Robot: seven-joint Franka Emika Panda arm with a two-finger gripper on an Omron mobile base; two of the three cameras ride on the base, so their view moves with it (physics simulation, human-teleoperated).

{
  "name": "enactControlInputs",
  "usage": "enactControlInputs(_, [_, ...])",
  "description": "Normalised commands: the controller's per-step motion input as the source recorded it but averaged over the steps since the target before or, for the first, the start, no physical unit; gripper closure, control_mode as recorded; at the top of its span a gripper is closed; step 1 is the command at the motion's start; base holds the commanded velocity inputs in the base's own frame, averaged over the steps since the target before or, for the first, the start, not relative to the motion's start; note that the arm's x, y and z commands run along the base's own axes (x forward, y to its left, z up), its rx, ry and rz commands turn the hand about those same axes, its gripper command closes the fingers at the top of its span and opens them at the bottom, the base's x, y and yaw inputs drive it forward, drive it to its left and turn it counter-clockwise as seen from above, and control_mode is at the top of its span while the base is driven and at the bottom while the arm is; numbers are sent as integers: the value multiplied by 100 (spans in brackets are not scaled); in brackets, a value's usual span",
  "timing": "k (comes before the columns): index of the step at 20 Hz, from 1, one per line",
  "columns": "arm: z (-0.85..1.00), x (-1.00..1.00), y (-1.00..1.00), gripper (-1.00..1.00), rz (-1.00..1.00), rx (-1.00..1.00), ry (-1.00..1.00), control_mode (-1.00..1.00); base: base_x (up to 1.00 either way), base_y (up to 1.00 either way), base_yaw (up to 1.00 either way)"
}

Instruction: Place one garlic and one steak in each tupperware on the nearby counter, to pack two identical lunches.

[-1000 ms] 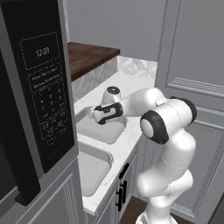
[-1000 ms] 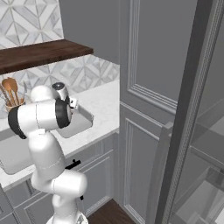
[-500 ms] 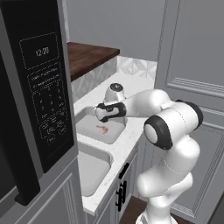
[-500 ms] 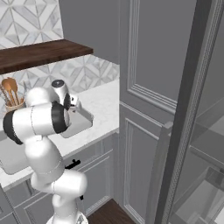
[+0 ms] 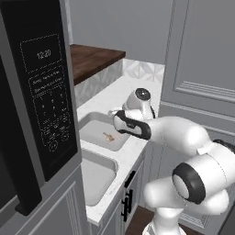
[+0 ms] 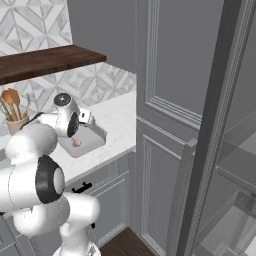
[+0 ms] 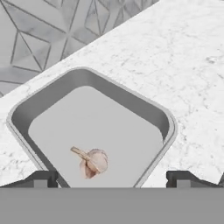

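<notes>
A garlic bulb (image 7: 92, 161) lies loose on the floor of a pale grey tupperware (image 7: 168, 124) on the white counter (image 7: 175, 65). My gripper (image 7: 113, 179) hovers just above that tray's near edge, open, with nothing between its fingertips (image 7: 43, 178). From the left base view the same garlic (image 5: 109, 136) rests in the tupperware (image 5: 89, 121), with my gripper (image 5: 114, 119) over its right side. A second tupperware (image 5: 94, 179) sits nearer along the counter, and nothing shows inside it. The steak is out of view.
A black microwave (image 5: 41, 105) stands close at the left. A dark wooden shelf (image 5: 92, 57) hangs over the back of the counter. A holder of wooden spoons (image 6: 15, 112) stands by the tiled wall. Tall grey cabinet doors (image 6: 165, 100) rise at the right.
My jaws have gone from shut to open, and the garlic that was in them now lies in the far tupperware. The hand has drawn slightly toward the tray's near right side.
</notes>
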Motion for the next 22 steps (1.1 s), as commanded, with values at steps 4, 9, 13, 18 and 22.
enactControlInputs(4, [93, -100, -68, -100, -9, 14, -2, -100, 0, 0, 0])
enactControlInputs(9, [54, -100, -39, -100, -14, 2, 3, -100, 0, 0, 0])
enactControlInputs(13, [21, -100, -29, -100, -16, 0, 5, -100, 0, 0, 0])
enactControlInputs(18, [0, -20, -4, -100, -3, 0, 1, 100, -80, -17, -8])
enactControlInputs(22, [0, 0, 0, -100, 0, 0, 0, 100, -100, -23, -3])
